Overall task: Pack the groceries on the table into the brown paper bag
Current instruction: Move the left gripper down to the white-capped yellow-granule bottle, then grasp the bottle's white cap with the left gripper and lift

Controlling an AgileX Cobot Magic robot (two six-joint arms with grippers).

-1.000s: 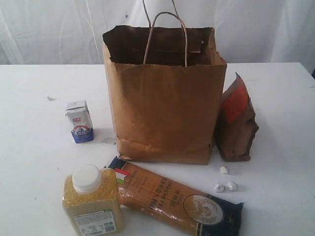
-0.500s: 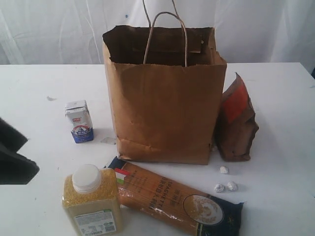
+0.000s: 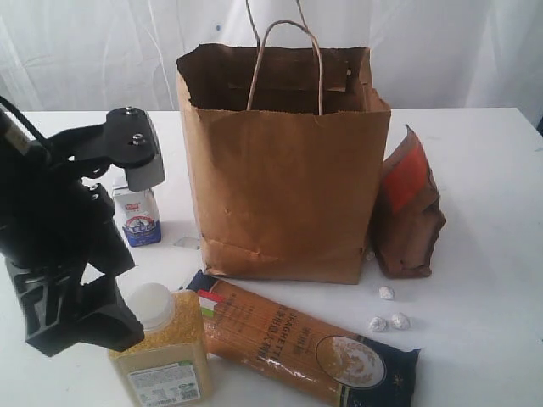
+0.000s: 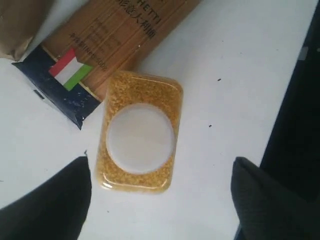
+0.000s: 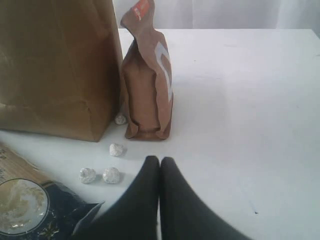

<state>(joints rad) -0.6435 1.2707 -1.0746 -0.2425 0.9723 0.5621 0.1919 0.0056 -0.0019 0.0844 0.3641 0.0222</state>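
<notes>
Packing looks barely begun. Left end effector (image 4: 160, 167) hangs wide open and empty over the yellow-grain bottle (image 4: 140, 132), whose white cap sits below and between its fingers, not yet gripped. Beyond this end effector stands the small milk carton (image 3: 137, 216). Just beside the bottle lies the long spaghetti pack (image 3: 297, 339), and past it the brown paper bag (image 3: 284, 186) stands upright on the worktop (image 3: 484, 212). Right end effector (image 5: 160, 162) is pressed shut on nothing, and the brown-orange pouch (image 5: 147, 85) stands ahead of it, just beside the bag. Four larger groceries and four small whitish balls remain outside; the bag's contents are hidden.
</notes>
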